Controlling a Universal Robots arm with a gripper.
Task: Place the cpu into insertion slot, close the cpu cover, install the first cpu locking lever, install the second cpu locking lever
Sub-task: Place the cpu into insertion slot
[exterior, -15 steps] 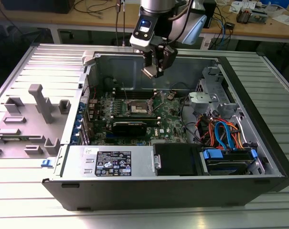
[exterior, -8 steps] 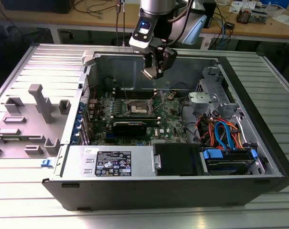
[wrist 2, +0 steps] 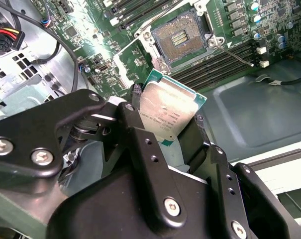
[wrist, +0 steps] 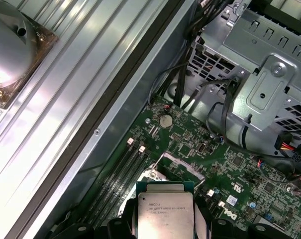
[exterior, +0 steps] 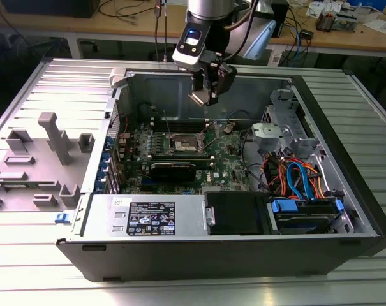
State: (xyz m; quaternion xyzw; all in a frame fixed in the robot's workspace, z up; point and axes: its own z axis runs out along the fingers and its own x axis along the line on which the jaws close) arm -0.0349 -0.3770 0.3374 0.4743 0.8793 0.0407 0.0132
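- And there was the pincer (exterior: pixel 205 97), hanging over the open computer case (exterior: pixel 346 210), well above the green motherboard (exterior: pixel 228 159).
- It was clenched, no doubt about it: its two black fingers (wrist 2: pixel 135 124) were clamped on opposite edges of the cpu (wrist 2: pixel 167 112).
- In the first wrist view the cpu (wrist: pixel 165 214) sat right between the fingertips of the pincer (wrist: pixel 165 228), its shiny metal top facing the camera and its green rim showing.
- From the exterior view the cpu (exterior: pixel 198 97) was a pale sliver at the tip of the pincer, clear of everything beneath it.
- The insertion slot (exterior: pixel 185 145) lay below the pincer and apart from it, towards the exterior view's left.
- In the second wrist view the insertion slot (wrist 2: pixel 182 37) sat just beyond the held chip, its dark contact field bare inside the silver rim, and nothing was seated in it.
- A thin locking lever (wrist 2: pixel 235 54) stuck out from the socket's corner, across the long black memory slots (wrist 2: pixel 215 67).
- Beyond the fingertips in the first wrist view were a round coin cell (wrist: pixel 165 120) on the board and a grey drive cage (wrist: pixel 262 92) with black cables draped off it.
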